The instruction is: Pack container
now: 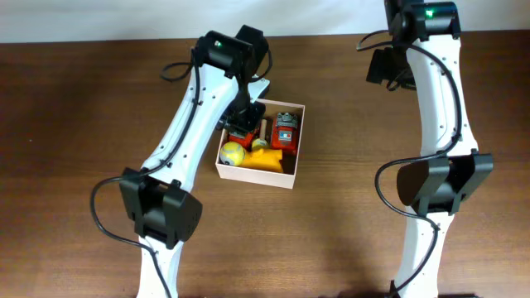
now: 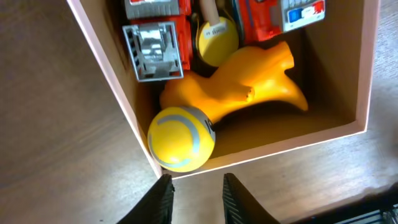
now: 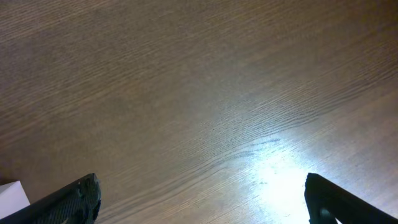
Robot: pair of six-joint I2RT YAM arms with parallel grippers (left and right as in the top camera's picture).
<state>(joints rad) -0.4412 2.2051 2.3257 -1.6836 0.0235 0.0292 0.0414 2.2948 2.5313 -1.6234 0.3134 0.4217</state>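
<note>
Toys crowd the container (image 1: 257, 176), which sits on the counter (image 1: 74, 124) a little left of centre, just beside the left arm and well apart from the right one. The left hand (image 2: 198, 184) hangs over the container's front left corner, its fingers (image 2: 163, 200) a narrow gap apart and gripping nothing. They do not touch the wall below. Just past them a yellow ball (image 2: 181, 138) with pale grey curved stripes lies in that corner against both walls. A yellow animal figure (image 2: 249, 87) rests against the ball and stretches across the tan floor. Behind it stand a red truck (image 2: 155, 34) with a grey barred front, a yellow disc (image 2: 216, 36) on a wooden stick, and a second red toy (image 2: 280, 15). The disc bears a few small dark marks, too small to read. The second red toy carries a panel of blue, white and red blocks, and any lettering on it is too blurred to make out. The right hand (image 3: 200, 186) is spread wide and holds nothing, above bare wood toward the far right of the counter.
</note>
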